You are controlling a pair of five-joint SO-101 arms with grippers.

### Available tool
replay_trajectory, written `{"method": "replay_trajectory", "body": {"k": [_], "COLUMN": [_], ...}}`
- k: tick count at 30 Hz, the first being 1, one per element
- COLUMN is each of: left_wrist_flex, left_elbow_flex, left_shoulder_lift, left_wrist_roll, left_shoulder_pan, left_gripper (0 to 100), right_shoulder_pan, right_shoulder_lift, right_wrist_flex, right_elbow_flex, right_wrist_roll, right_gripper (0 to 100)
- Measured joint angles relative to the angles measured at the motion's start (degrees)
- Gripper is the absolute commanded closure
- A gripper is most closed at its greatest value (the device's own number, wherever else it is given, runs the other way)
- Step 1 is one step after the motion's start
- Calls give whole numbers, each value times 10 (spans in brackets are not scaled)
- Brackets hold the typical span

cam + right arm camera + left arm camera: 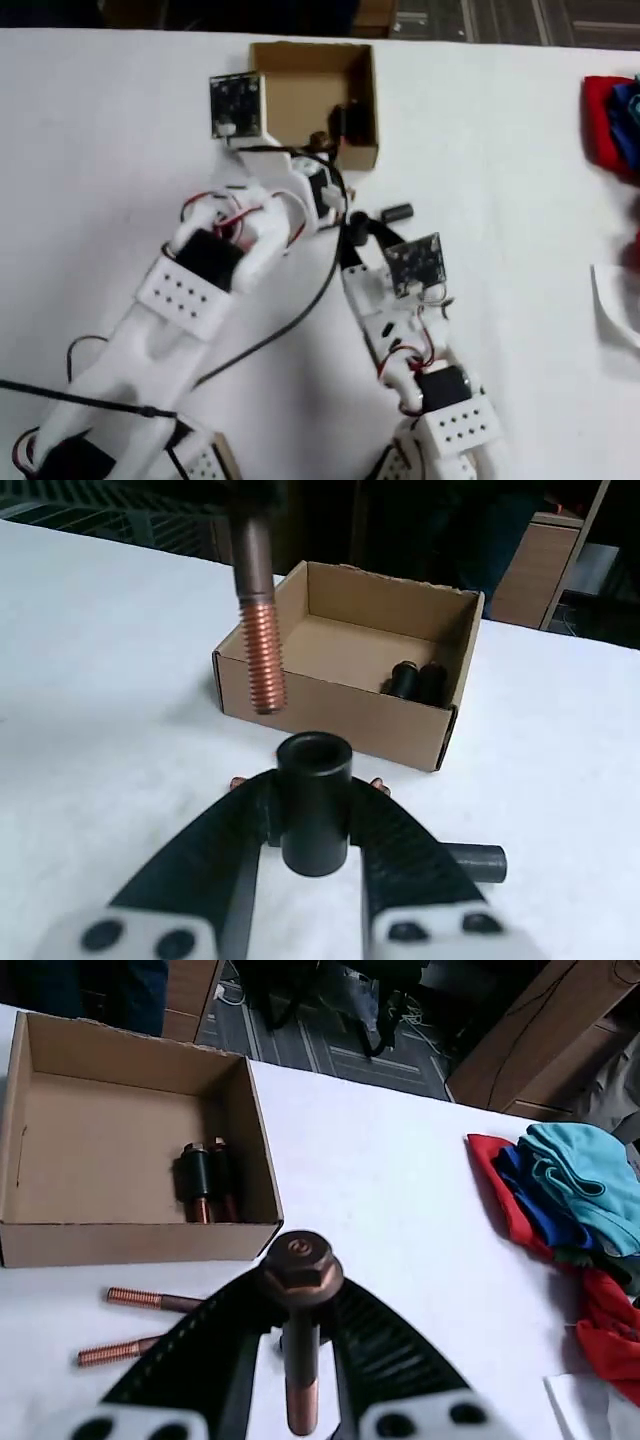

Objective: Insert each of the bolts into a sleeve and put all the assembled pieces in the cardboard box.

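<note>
While L hand [300, 1305] clamps bolt [302, 1265], R hand [313, 820] clamps sleeve [313, 765] (near bolt tip).

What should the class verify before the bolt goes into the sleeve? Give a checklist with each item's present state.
1. Left end effector grips the bolt under its head: ok.
2. Right end effector holds the sleeve upright, bore unblocked: ok.
3. Bolt's threaded tip over the bore: not ok, it hangs off to one side.
4. Cardboard box has room: ok, two assembled pieces sit at one wall.
5. Spare sleeve lies clear of the path: ok.
</note>
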Motion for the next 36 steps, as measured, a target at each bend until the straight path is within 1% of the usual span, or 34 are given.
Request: {"method": "replay_trajectory", "body": {"k": [3, 7, 12, 16, 20, 26, 34, 36], "left_wrist_flex": [-22, -27, -28, -28, -28, -29, -29, -29], "left_elbow_flex": [0, 0, 0, 0, 0, 27, 36, 36], "left_shoulder_lift": [0, 0, 1, 2, 2, 1, 3, 3], "left_wrist_roll": [0, 0, 0, 0, 0, -30, -32, -44], "left_shoulder_pan": [0, 7, 47, 63, 62, 61, 62, 62], "left_gripper": [974, 974, 974, 973, 973, 973, 973, 973], "right_shoulder_pan": [-1, 1, 4, 2, 3, 4, 5, 5], "right_shoulder_lift": [0, 0, 0, 0, 0, 1, 1, 1], "right_wrist_flex": [0, 0, 0, 0, 0, 0, 0, 0], "right_elbow_flex": [0, 0, 0, 0, 0, 0, 0, 0], "right_wrist_roll": [-2, -2, -2, -2, -2, -2, -2, -2], "right_gripper": [975, 975, 975, 975, 975, 975, 975, 975]}}
